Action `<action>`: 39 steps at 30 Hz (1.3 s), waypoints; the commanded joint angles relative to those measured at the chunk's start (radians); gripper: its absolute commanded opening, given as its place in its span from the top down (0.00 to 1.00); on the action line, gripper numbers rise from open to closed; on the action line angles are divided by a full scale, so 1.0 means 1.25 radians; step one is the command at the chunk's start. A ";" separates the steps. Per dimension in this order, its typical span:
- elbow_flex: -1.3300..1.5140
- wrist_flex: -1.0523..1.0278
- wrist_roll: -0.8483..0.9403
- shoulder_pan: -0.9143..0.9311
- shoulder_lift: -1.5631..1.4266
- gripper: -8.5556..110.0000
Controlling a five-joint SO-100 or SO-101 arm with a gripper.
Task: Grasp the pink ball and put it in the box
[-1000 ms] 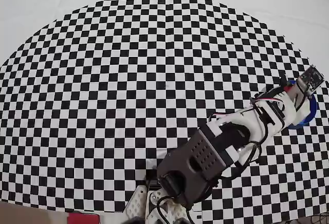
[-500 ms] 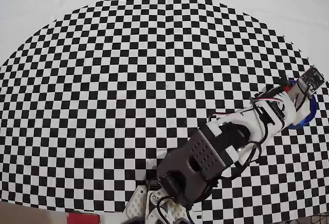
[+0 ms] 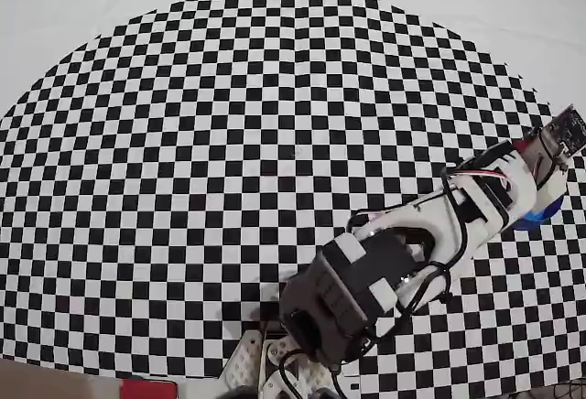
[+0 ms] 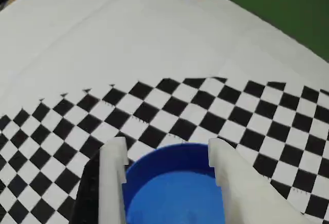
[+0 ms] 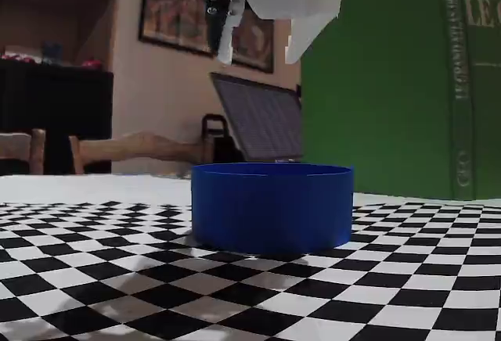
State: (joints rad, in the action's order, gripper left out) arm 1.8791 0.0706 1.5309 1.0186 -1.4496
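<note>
A robot arm reaches across a black-and-white checkered mat point(image 3: 229, 143) toward its right edge in the overhead view, ending above a round blue box point(image 3: 549, 205), most of which the arm covers.

What could go wrong: the pink ball is not visible in any view. The part of the box floor that shows in the wrist view is plain blue, but the near part is cut off by the picture's lower edge, so I cannot tell whether the ball lies inside. If it bounced out or rolled off the mat, the task would be unfinished with no ball in sight to go back for. A second risk — if the arm drops or swings low, a finger could catch the rim and shove the light box across the mat.

In the wrist view, going left to right: one white finger point(image 4: 113, 183), the box point(image 4: 172, 183) between and below the fingers, then the other white finger. The gripper point(image 4: 167, 154) is only partly open with nothing between its fingers. In the fixed side view the gripper point(image 5: 262, 40) hangs well above the box point(image 5: 272, 206) — clear of the rim, roughly over it.
</note>
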 commanded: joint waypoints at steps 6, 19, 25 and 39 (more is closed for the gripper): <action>0.037 0.004 -0.164 -0.058 -0.151 0.93; 0.161 0.004 -0.604 -0.200 -0.356 0.93; 0.282 0.004 -0.719 -0.265 -0.463 0.93; 0.495 -0.015 -0.934 -0.394 -0.693 0.93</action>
State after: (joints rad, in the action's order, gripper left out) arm 2.4574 0.0552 0.3958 0.5645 -2.2243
